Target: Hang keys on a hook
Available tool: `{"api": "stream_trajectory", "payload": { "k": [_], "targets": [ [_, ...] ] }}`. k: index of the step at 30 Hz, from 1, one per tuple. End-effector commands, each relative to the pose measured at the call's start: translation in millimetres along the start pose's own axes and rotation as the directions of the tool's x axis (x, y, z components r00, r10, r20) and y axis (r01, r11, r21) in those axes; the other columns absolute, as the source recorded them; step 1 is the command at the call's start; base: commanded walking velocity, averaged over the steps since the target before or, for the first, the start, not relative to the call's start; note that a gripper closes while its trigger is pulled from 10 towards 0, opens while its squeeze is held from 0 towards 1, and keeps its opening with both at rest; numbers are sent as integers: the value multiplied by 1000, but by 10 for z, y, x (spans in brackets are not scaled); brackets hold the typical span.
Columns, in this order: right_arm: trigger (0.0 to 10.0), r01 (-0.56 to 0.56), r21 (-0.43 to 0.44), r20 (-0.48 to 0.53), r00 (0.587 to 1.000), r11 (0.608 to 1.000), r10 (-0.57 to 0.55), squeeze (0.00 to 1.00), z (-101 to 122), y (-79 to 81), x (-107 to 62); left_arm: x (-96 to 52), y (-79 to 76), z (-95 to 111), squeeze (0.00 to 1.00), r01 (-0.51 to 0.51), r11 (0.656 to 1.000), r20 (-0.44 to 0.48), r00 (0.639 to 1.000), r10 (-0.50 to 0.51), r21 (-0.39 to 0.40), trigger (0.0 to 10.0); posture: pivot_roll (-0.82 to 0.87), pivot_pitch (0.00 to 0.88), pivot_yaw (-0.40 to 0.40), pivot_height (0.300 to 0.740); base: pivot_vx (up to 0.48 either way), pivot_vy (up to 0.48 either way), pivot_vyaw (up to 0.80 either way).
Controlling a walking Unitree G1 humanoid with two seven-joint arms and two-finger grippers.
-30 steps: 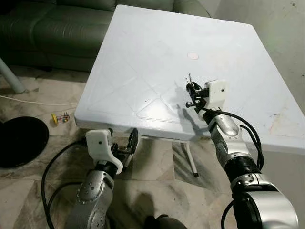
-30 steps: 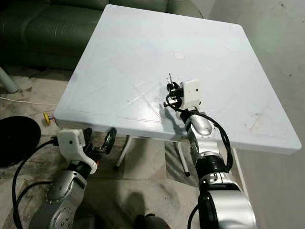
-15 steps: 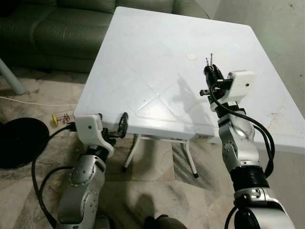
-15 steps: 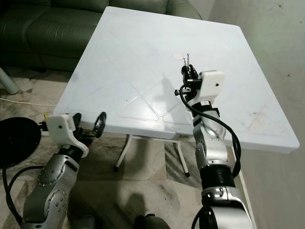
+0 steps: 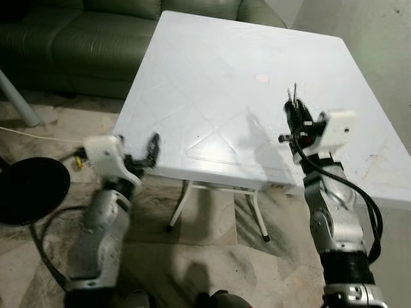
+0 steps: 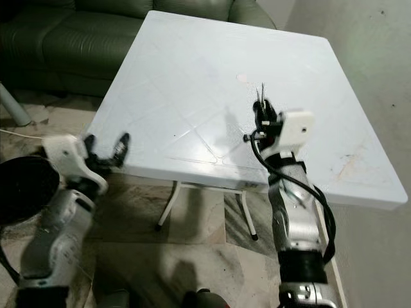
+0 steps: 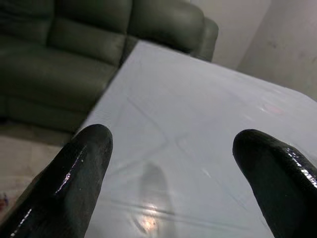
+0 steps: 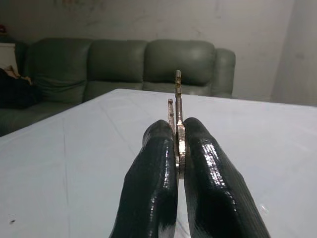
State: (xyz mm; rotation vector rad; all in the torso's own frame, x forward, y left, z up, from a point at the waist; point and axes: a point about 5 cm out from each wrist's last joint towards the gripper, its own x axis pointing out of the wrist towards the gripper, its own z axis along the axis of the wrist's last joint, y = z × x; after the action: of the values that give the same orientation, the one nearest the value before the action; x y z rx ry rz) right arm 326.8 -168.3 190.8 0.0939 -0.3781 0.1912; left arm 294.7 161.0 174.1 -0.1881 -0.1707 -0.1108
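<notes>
Between the right end effector's [image 8: 177, 148] fingertips, keys [image 8: 177, 99] protrude.

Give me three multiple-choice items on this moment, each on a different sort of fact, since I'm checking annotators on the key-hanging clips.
1. Where is the right gripper?
A. Raised above the white table
B. Down by the floor
C. Over the sofa

2. What colour is the sofa?
A. Red
B. Dark green
C. White

3. What state are the grippers in?
A. Both open
B. Left shut on the keys, right open
C. Right shut on the keys, left gripper open

Answers:
1. A: in the head views the right gripper is held up over the table's near part.
2. B: the sofa beyond the table is dark green.
3. C: the right wrist view shows the fingers pinching the metal keys; the left wrist view shows fingers spread with nothing between.
</notes>
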Motion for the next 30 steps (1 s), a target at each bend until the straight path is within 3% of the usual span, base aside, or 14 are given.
{"api": "stream_trajectory", "payload": {
  "k": [1, 15, 24, 30],
  "targets": [
    [10000, -15, -2, 31, 999, 1000, 15, 0, 84, 26, -3, -21, -56, 19, 0, 21, 1000, 10, 1000, -21, 2, 10000, 21, 81, -95, 715, 0, 0, 0],
    [10000, 11, 7, -23, 1000, 1000, -11, 0, -43, 61, -141, -109, -146, -105, 0, 35, 999, -18, 999, -35, -8, 10000, 34, 69, -87, 715, 0, 0, 0],
    [10000, 85, 0, -156, 984, 996, -84, 0, -368, -99, -347, -194, -44, -415, 0, 6, 1000, -106, 994, -7, -5, 10000, 32, 49, -76, 715, 0, 0, 0],
    [10000, 85, -10, -192, 978, 996, -85, 0, -476, -109, -397, -193, -37, -530, 0, 19, 1000, -139, 990, -16, 20, 10000, 29, 36, -70, 715, 0, 0, 0]
  ]
}}
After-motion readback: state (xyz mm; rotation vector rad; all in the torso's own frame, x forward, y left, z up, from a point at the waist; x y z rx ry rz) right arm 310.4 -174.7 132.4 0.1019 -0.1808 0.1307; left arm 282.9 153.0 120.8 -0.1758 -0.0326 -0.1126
